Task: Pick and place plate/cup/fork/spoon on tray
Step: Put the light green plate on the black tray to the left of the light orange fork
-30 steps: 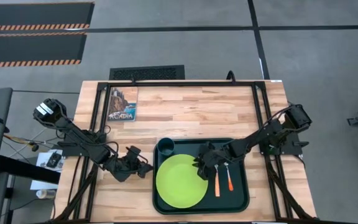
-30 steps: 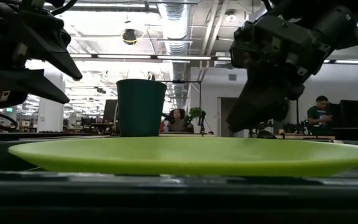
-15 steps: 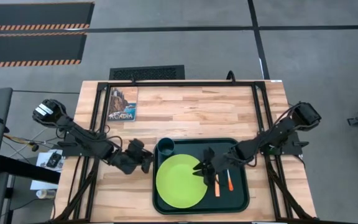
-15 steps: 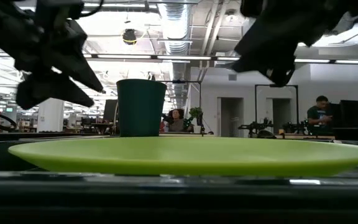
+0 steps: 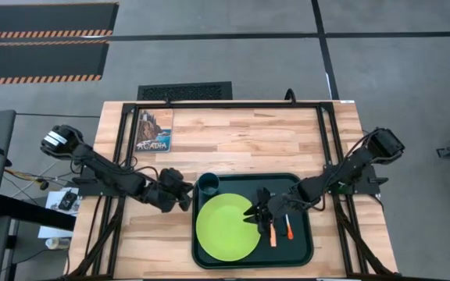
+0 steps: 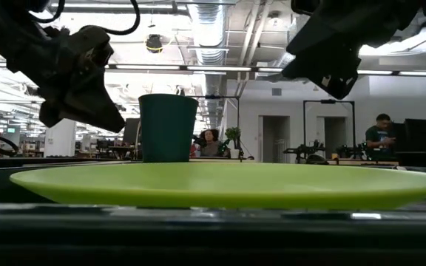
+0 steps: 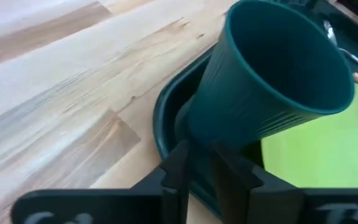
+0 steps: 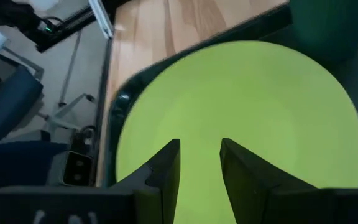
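Observation:
The dark green tray [image 5: 303, 187] lies at the table's near middle. On it rest the lime-green plate [image 5: 226, 229], the teal cup [image 5: 208, 184] upright in the far left corner, and the fork [image 5: 273, 232] and spoon [image 5: 288, 229] side by side right of the plate. My left gripper [image 5: 186, 201] hangs just outside the tray's left rim, pointing at the cup [image 7: 272, 81], its fingers nearly together with nothing between them. My right gripper [image 5: 253, 212] hovers open above the plate's right edge [image 8: 241, 118].
A picture card [image 5: 155, 131] lies at the table's far left. Bare wood stretches across the far half of the table and left of the tray. Black frame rails [image 5: 225, 104] run along the table's edges. People stand in the room behind [image 6: 381, 133].
My left gripper has moved away from the table's near edge, level with the cup, rolled about its axis, and drawn its spread fingers together. My right gripper has risen from the tray beside the fork and spoon and stays open. Plate, cup, fork and spoon have not moved.

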`<state>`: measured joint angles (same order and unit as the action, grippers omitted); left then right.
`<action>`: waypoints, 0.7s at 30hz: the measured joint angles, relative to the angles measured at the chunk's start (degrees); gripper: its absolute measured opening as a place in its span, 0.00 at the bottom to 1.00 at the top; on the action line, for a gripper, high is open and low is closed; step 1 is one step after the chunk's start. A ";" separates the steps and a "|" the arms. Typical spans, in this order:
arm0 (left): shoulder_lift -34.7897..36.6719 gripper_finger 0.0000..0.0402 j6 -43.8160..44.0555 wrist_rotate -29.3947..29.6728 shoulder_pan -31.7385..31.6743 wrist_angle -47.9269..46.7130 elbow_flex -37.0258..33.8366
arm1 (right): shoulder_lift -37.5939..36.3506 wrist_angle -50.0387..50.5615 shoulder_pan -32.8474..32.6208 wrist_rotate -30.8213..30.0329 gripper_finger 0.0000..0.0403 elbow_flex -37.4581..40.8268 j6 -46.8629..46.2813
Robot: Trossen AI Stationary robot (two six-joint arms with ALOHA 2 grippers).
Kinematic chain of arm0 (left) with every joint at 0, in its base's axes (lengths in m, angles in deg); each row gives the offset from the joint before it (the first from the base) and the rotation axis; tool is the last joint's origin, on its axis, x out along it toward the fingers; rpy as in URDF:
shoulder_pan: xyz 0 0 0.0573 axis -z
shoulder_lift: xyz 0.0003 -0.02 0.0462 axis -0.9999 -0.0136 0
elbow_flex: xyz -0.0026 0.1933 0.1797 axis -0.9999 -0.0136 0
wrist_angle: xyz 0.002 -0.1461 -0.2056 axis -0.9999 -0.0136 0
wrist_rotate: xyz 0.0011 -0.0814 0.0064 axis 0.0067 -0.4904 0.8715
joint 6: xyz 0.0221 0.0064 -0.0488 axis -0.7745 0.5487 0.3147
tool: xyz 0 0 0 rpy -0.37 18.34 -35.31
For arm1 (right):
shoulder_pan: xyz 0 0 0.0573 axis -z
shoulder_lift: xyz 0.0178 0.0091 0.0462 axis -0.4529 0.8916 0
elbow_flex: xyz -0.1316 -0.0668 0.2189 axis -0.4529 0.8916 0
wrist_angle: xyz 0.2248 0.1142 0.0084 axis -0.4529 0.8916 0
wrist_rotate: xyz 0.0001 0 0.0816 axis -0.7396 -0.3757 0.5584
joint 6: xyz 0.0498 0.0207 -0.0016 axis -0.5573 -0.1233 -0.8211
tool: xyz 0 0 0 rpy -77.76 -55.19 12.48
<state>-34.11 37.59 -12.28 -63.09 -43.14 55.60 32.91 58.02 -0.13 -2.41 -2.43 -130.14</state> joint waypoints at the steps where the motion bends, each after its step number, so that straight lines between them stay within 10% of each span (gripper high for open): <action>1: -0.27 0.10 -0.60 -0.02 -0.15 0.73 0.00 | 0.01 0.24 0.01 0.00 0.35 0.06 0.02; 21: -7.47 0.00 -2.89 -3.61 -4.38 8.91 0.46 | 0.41 -0.05 0.19 0.01 0.35 0.02 -0.01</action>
<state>-41.58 34.70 -15.89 -67.47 -34.22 56.06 33.31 57.98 0.06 -2.40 -2.41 -130.15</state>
